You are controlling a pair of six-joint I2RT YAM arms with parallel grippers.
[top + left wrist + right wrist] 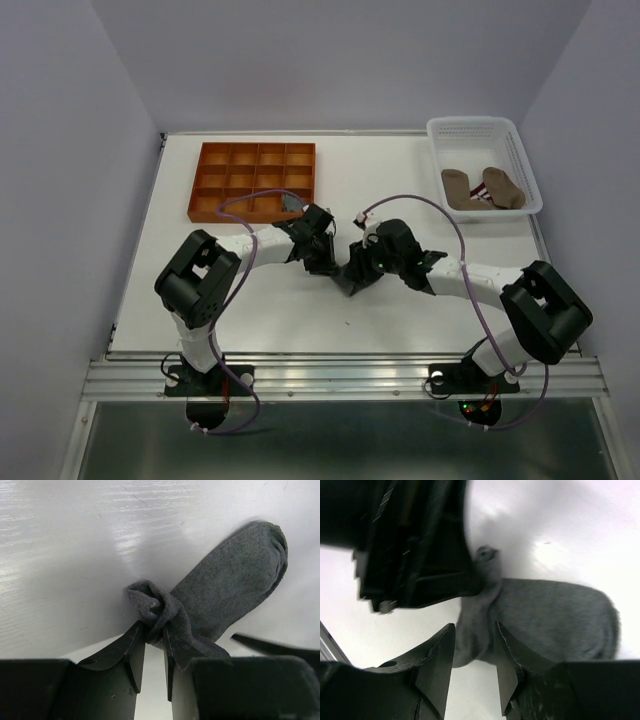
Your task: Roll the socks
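left claw (155, 630) clamped on the bunched end of the grey sock (230, 585), fabric wadded between its tips. right claw (475, 627) has its jaws parted, straddling the sock's narrow part; fabric sits in the gap but isn't visibly pinched. both claws are nearly tip to tip mid-surface (300, 315). sock lies flat on it, rounded end pointing away from the left claw. tan socks (458, 187) are in the white basket (470, 122), far right corner. orange divider tray (258, 146) is far left, just behind the left claw.
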